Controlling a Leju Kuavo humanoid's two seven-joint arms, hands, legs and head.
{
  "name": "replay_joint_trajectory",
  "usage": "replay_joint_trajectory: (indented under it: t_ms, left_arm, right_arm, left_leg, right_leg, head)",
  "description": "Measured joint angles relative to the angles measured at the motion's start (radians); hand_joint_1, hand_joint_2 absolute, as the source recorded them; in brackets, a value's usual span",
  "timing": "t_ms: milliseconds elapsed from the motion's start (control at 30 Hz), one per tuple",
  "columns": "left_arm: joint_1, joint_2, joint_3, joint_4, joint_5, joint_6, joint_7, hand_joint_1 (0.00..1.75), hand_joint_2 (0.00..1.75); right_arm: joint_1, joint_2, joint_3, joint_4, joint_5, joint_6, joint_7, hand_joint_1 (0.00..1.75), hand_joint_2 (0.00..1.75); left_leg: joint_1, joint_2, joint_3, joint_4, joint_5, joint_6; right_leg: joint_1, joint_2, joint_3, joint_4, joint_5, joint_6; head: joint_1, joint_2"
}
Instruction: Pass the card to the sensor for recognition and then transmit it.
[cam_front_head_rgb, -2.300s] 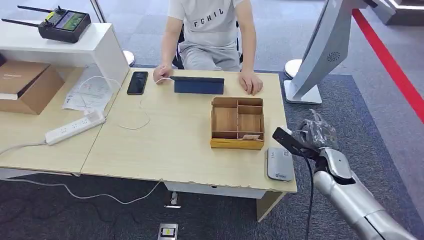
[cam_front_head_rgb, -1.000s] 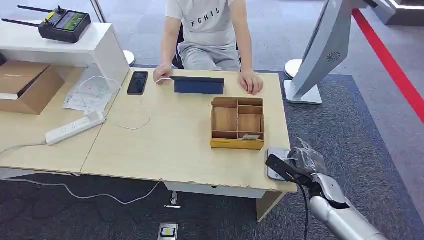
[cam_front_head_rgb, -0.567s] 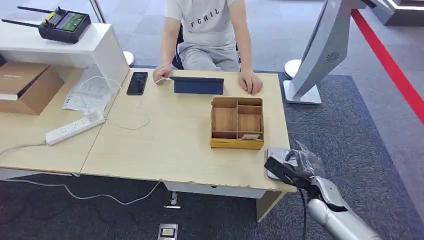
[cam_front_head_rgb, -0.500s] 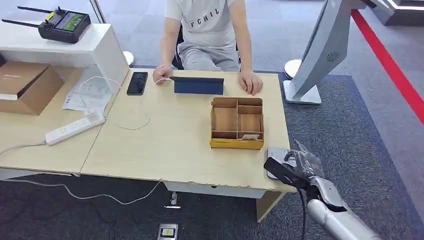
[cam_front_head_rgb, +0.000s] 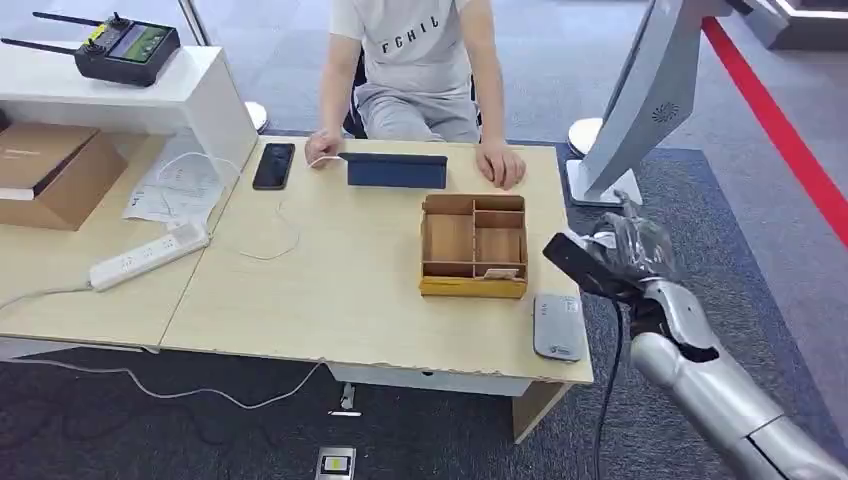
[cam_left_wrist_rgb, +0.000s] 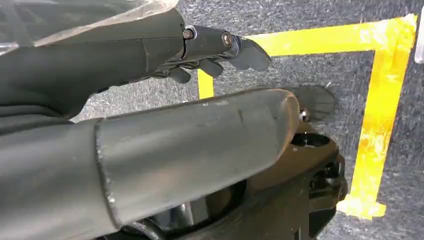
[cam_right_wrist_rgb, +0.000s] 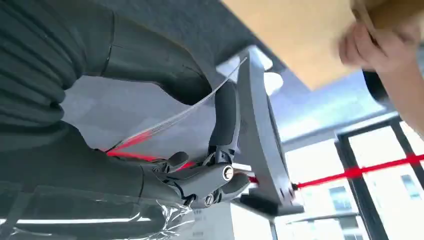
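I see right hand (cam_front_head_rgb: 628, 255) at right of frame pinching card (cam_right_wrist_rgb: 175, 117): thin, clear, light, probably slippery and bendy. I keep grip at edge. Left hand (cam_left_wrist_rgb: 210, 55) holds nothing, fingers apart.

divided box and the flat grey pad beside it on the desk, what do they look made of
The divided box looks like wood or bamboo with a matte finish: warm brown, thin partition walls, a paler front edge. The flat grey pad, likely the card sensor, looks like moulded plastic with a smooth satin face, rounded corners and a small printed mark. Both rest on the desk, a pale wood-grain laminate, chipped along its front edge.
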Motion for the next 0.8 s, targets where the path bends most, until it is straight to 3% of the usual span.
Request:
replay_joint_trajectory:
  t_ms: [300,567,800]
  left_arm:
    - [0.000,0.000,0.000,0.000,-0.004,-0.018,0.010,0.00,0.00]
    - [-0.005,-0.003,0.000,-0.007,-0.024,-0.030,-0.019,0.00,0.00]
    - [-0.007,-0.005,0.000,-0.008,-0.040,-0.043,-0.004,0.00,0.00]
  right_arm:
    - [-0.176,-0.009,0.021,-0.077,0.064,0.100,0.027,1.75,1.75]
    - [-0.258,0.100,0.115,-0.040,0.124,0.133,0.009,1.75,1.75]
    - [-0.310,0.196,0.169,0.056,0.182,0.153,0.009,1.75,1.75]
  left_leg:
    - [0.000,0.000,-0.001,0.000,0.000,0.000]
    - [0.002,0.000,-0.001,0.000,0.000,0.000]
    - [0.002,-0.001,-0.002,0.000,0.000,0.000]
  right_leg:
    - [0.000,0.000,0.000,0.000,0.000,0.000]
    - [0.002,0.000,0.000,0.000,0.000,0.000]
    - [0.002,-0.001,0.000,0.000,0.000,0.000]
  head:
    - [0.000,0.000]
    - [-0.001,0.000]
    - [0.000,0.000]
